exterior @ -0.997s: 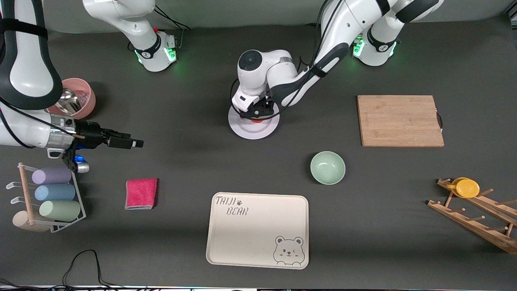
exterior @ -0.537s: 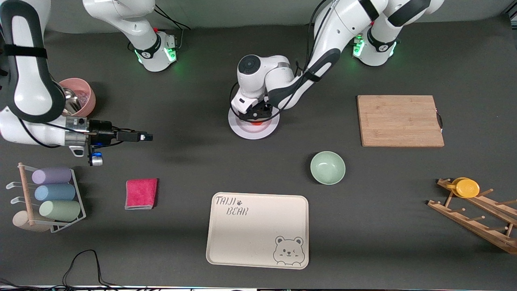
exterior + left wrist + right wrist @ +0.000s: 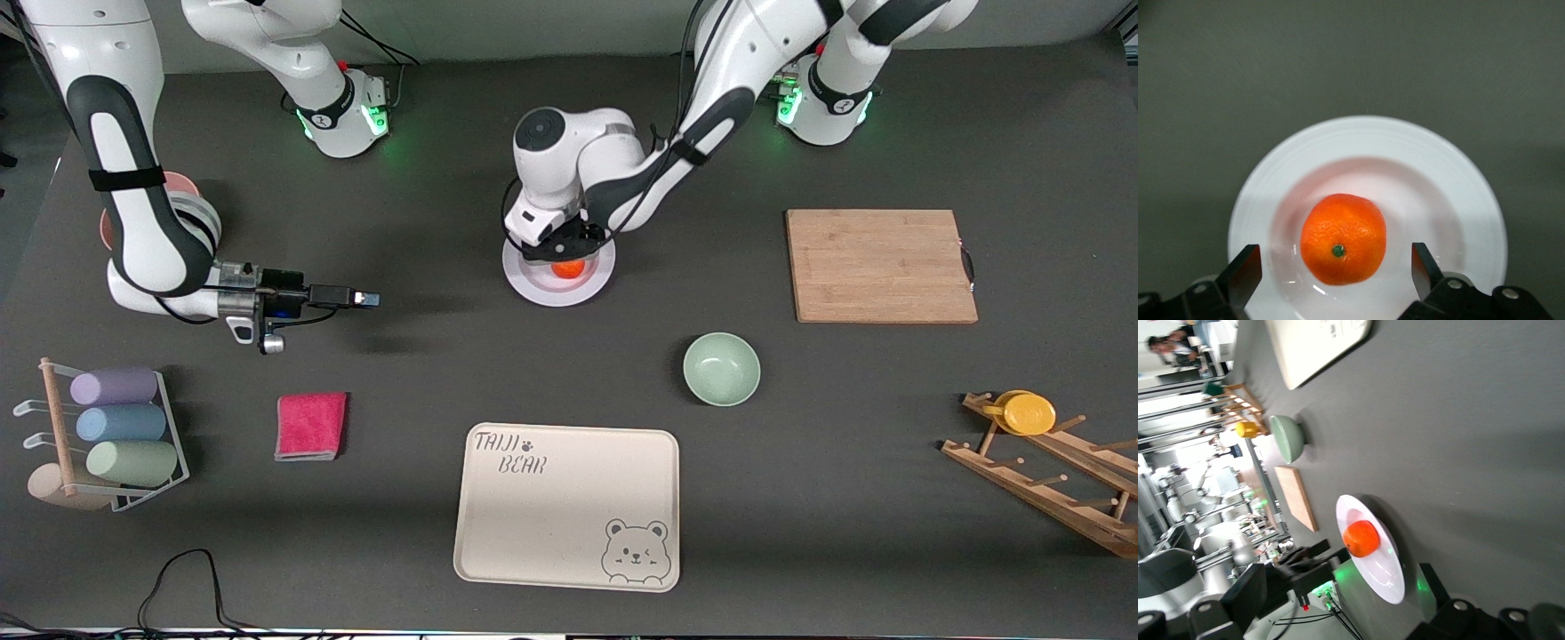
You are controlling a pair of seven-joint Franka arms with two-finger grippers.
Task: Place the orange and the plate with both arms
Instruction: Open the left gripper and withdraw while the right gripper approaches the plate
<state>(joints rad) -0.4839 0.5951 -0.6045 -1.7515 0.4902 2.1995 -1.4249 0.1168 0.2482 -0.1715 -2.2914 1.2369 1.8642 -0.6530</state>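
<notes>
The orange (image 3: 568, 268) lies in the sunken centre of the pale plate (image 3: 533, 283), mid-table near the arms' bases. My left gripper (image 3: 560, 251) hovers just over the orange, open and empty. In the left wrist view the orange (image 3: 1343, 238) sits on the plate (image 3: 1458, 180) between my spread fingertips (image 3: 1246, 267) of the left gripper (image 3: 1336, 270). My right gripper (image 3: 363, 299) is open and empty, held tilted partly downward well above the table, pointing at the plate from the right arm's end. Its wrist view shows the orange (image 3: 1361, 538) and plate (image 3: 1390, 580) ahead of the right gripper (image 3: 1341, 590).
A cream bear tray (image 3: 566, 507) lies near the front camera. A mint-green bowl (image 3: 721, 369) and a wooden board (image 3: 880, 265) lie toward the left arm's end, with a wooden rack and yellow dish (image 3: 1029, 413). A red cloth (image 3: 310, 426) and a cup rack (image 3: 107, 436) lie toward the right arm's end.
My right arm has swung in and its gripper has moved toward the plate. My left gripper has shifted slightly off the orange, which now shows more. Plate and orange have not moved.
</notes>
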